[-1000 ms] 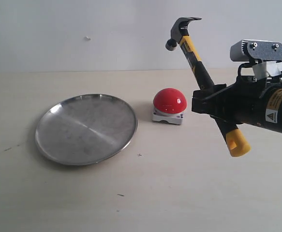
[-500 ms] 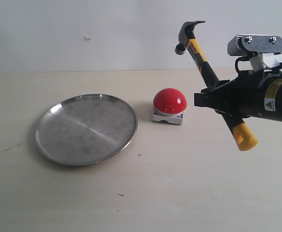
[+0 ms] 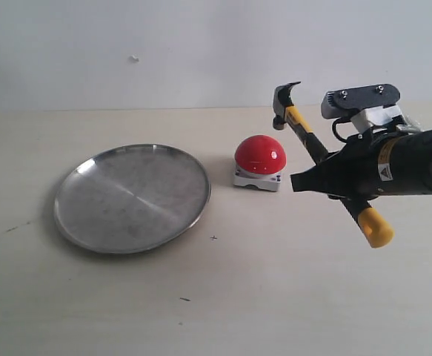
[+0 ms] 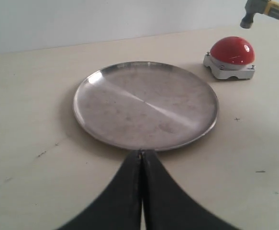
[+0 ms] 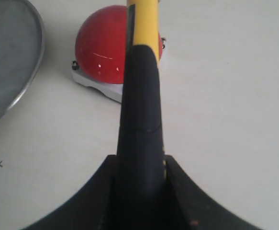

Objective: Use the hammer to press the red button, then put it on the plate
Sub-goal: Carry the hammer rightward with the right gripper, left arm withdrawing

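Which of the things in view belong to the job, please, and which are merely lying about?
Job: hammer, in right gripper; red button; plate.
Not the job: left gripper, shut, holding nothing; small marks on table.

The button [image 3: 260,154] sits on the tabletop [image 3: 275,297]. Left of the button, near it but apart, the plate [image 3: 130,196] lies flat on the tabletop. Right of the button, the hammer [image 3: 308,141] is up off the tabletop and tilted. Its head is high and close to the button without touching, and its handle end is lower and farther right. The right gripper [image 3: 333,180] clasps the handle's middle. The left gripper [image 4: 141,165] is up in the air, well away from the plate, farther from the button than the plate.
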Available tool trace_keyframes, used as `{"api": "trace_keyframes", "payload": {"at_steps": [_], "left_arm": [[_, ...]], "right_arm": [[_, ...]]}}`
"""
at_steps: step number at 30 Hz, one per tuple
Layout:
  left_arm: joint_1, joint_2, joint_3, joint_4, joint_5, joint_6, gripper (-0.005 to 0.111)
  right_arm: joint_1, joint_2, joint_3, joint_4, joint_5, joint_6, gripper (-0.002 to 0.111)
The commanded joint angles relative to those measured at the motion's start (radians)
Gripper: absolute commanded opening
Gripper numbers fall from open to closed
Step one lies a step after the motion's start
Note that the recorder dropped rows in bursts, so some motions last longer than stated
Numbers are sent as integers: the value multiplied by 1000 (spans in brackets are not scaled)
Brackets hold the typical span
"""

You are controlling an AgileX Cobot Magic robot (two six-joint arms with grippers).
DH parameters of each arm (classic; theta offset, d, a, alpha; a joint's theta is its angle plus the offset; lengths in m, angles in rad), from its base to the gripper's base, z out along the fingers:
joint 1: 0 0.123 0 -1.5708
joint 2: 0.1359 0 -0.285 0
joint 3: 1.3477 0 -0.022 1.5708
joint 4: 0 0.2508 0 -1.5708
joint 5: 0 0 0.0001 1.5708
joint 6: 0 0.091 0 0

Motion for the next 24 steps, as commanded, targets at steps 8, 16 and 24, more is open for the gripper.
{"api": "trace_keyframes", "payload": {"at_steps": [8, 16, 24], "left_arm": [[2, -8, 3, -3, 4, -4, 0], [2, -8, 3, -3, 4, -4, 0], [2, -8, 3, -3, 4, -4, 0]], "right_arm": [[9, -45, -19, -12, -128, -22, 0], [9, -365, -19, -12, -115, 18, 0], [9, -493, -6, -10, -106, 31, 0]]}}
